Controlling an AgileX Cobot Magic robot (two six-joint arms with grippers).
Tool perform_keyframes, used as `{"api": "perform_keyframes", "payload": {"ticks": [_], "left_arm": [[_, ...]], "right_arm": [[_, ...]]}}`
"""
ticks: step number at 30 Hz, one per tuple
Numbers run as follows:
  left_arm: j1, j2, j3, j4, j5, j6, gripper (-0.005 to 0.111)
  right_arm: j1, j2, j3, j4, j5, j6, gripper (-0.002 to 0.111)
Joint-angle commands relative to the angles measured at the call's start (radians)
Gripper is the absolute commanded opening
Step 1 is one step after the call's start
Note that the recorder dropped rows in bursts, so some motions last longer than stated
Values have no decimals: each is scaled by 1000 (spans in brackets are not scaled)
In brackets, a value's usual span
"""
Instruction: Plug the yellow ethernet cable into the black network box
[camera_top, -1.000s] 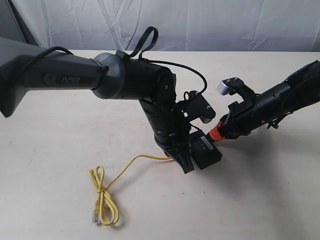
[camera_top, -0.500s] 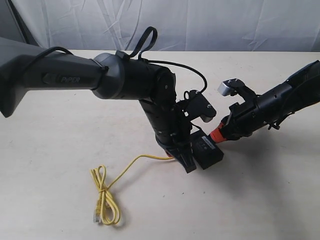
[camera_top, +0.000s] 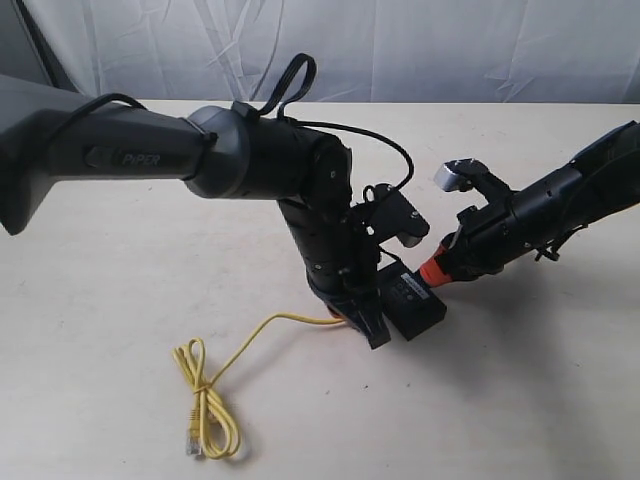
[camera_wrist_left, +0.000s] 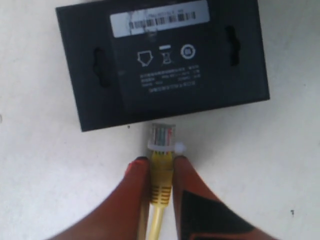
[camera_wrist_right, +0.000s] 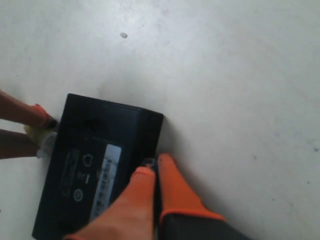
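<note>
Left gripper (camera_wrist_left: 160, 161) clamped on yellow ethernet cable (camera_wrist_left: 161, 190) right behind its clear plug (camera_wrist_left: 161, 135), plug tip just short of black network box (camera_wrist_left: 165, 60); right gripper (camera_wrist_right: 152, 167) closed, tips against box; cable light, floppy, grip at stiff plug end, clip likely fragile

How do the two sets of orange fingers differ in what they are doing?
The left fingers pinch the yellow ethernet cable just behind its clear plug; the right fingers are closed on nothing. The left fingers face one long side of the black network box; the right fingers' tips rest against the opposite side. Both pairs are orange and point at the box.
</note>
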Motion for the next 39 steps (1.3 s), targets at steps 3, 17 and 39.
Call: {"api": "perform_keyframes", "payload": {"ticks": [3,17,39], "left_arm": [[-4,-1,1,10,27,-57,0],[-62,0,1,90,-21,-179,0],[-63,11,1,102,-65,-203,0]], "right_arm": [[-1,3,-4,-7,-10,12,-1],[-1,3,-4,-41,7,72,-1],[-1,3,-4,-44,5,74,-1]]}}
